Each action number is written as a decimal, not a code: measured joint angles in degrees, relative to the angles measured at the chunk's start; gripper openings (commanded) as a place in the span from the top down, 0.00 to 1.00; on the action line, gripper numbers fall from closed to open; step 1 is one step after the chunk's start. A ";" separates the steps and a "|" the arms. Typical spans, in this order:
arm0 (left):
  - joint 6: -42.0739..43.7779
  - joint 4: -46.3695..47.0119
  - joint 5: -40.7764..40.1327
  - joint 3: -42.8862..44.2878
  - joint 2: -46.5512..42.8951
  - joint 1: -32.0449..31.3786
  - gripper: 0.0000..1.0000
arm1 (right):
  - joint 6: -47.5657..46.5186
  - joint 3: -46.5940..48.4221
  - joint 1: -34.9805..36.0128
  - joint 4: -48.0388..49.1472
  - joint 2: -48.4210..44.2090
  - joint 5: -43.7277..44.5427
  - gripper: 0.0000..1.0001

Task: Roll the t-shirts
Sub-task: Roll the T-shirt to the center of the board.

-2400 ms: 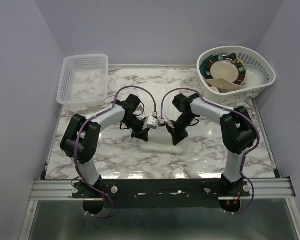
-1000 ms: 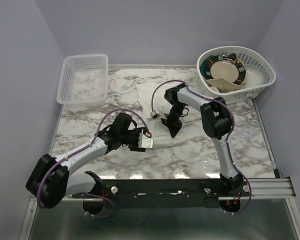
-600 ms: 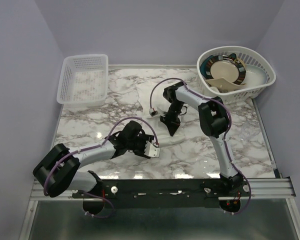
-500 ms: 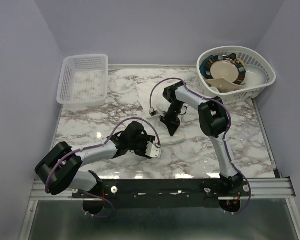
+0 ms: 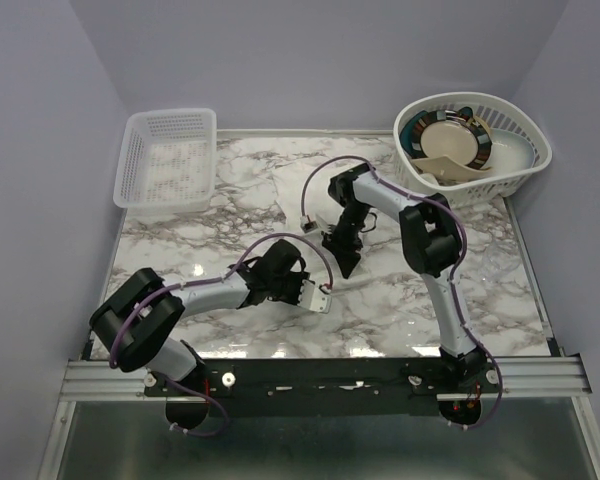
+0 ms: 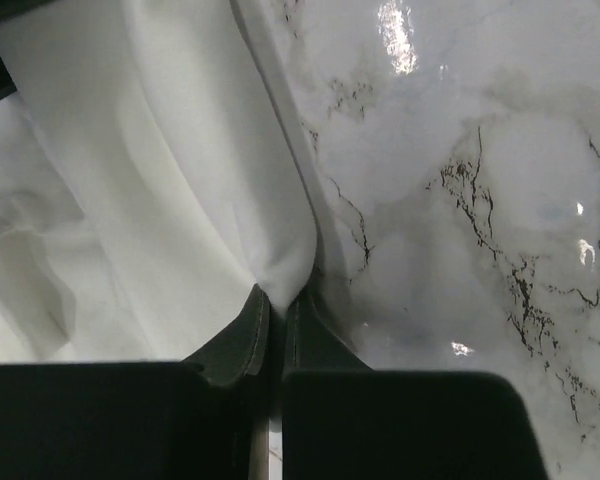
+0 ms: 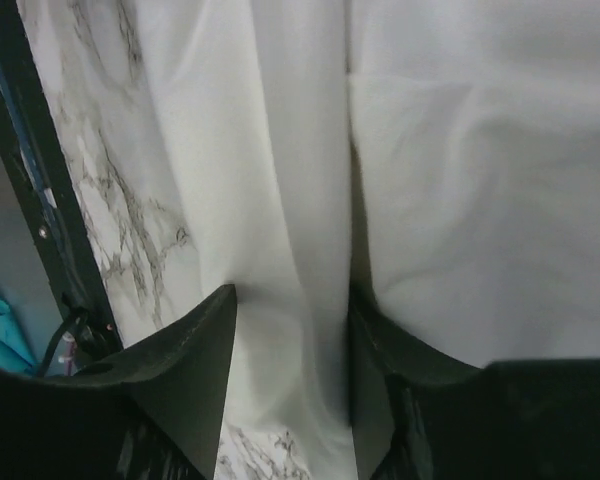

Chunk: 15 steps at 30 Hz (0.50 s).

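Observation:
A white t-shirt (image 5: 298,190) lies spread on the marble table, pale against it and hard to outline from above. My left gripper (image 5: 323,297) is low at the table's middle front. In the left wrist view this gripper (image 6: 278,293) is shut on a pinched corner of the t-shirt (image 6: 160,180). My right gripper (image 5: 347,260) points down just behind it. In the right wrist view it (image 7: 290,335) stands open, its two fingers straddling a long fold of the t-shirt (image 7: 300,150) without pinching it.
A white lattice basket (image 5: 166,160) stands at the back left. A round white basket (image 5: 500,160) holding plates and bowls sits at the back right. Purple cables loop off both arms over the table's middle. The metal rail (image 5: 320,375) runs along the near edge.
My left gripper stayed closed on the shirt's corner. My right gripper opened and let go of the fold, staying about where it was.

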 measured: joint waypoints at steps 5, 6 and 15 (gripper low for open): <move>-0.37 -2.89 0.63 1.66 0.17 0.46 1.00 | 2.27 -7.02 -2.19 5.55 -7.02 -0.79 0.03; -0.39 -3.41 1.07 1.99 0.17 0.87 1.00 | 2.32 -7.43 -3.17 6.78 -7.93 -0.79 0.00; -0.33 -21.94 13.92 17.79 5.66 9.11 1.00 | 3.87 -37.13 -11.85 33.66 -42.21 -1.92 0.00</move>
